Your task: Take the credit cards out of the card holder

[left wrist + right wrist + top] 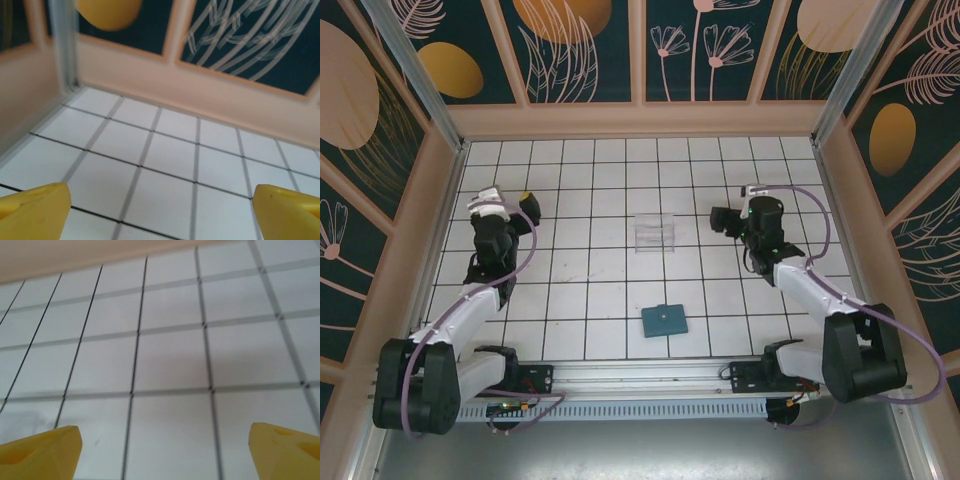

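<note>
The card holder point(664, 320) lies flat on the white tiled tabletop point(590, 300), close to the near edge and between the two arm bases. It is a small slate-blue rectangle with a tiny stud at its centre, turned slightly askew to the tile lines. Farther back, almost in line with it and well apart from it, stands a clear plastic box point(657, 232).

The left arm point(490, 240) reaches up the left side of the tabletop, its jaws raised near the left wall, far from the card holder. In the left wrist view its yellow fingertips point(32, 210) sit at the two bottom corners, spread wide, with bare tiles between them and nothing gripped.

The right arm point(790, 275) stretches up the right side, its jaws pointing inward toward the clear plastic box but apart from it. In the right wrist view its yellow fingertips point(287, 450) are likewise set wide apart over bare tiles, holding nothing.

Neither set of jaws touches the card holder.
</note>
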